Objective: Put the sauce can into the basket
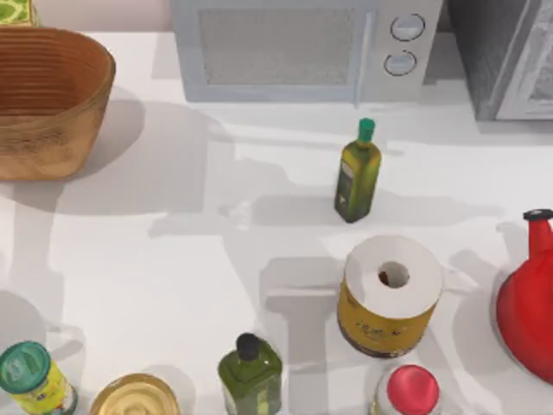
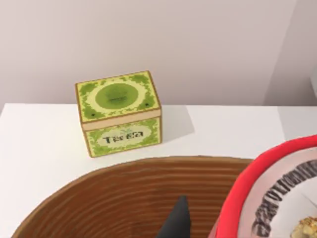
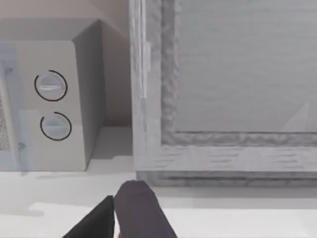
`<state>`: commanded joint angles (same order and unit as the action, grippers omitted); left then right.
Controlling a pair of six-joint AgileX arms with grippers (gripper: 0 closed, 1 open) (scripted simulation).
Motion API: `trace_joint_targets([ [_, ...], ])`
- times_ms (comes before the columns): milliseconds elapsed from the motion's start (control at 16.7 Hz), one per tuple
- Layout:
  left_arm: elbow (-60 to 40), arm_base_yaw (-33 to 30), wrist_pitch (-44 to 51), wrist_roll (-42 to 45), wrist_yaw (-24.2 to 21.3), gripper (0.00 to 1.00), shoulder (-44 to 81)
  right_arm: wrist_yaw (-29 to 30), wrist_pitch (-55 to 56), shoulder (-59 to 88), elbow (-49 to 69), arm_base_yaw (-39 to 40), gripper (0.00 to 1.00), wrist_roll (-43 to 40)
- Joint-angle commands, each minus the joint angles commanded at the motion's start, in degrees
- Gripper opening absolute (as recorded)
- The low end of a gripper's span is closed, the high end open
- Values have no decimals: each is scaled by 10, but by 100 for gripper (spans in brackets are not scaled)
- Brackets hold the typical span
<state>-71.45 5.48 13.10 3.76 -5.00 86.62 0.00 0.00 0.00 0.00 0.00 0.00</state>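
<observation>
The sauce can (image 2: pixel 277 198) fills the near corner of the left wrist view, with a red edge and a pale printed label. It hangs over the inside of the basket (image 2: pixel 124 193). My left gripper (image 2: pixel 208 223) is shut on it, and one dark fingertip (image 2: pixel 178 218) shows beside the can. From above, the light brown woven basket (image 1: pixel 52 104) stands at the table's far left. My right gripper (image 3: pixel 115 218) is shut on nothing and faces the grey framed cabinet.
A green tea box (image 2: pixel 119 113) sits behind the basket. A microwave (image 1: pixel 302 47) stands at the back. On the table are an oil bottle (image 1: pixel 358 173), a yellow can with a white ring top (image 1: pixel 389 294), a red kettle (image 1: pixel 527 303), a red-lidded jar (image 1: pixel 410 389), a second oil bottle (image 1: pixel 250 372) and a green-lidded can (image 1: pixel 30 376).
</observation>
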Motion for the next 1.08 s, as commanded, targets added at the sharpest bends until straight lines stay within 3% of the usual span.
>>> trace_joint_targets([
  [840, -13, -4, -96, -4, 5, 0, 107, 0, 0, 0, 0, 0, 100, 0],
  [1080, -13, -4, -96, -4, 5, 30, 107, 0, 0, 0, 0, 0, 100, 0],
])
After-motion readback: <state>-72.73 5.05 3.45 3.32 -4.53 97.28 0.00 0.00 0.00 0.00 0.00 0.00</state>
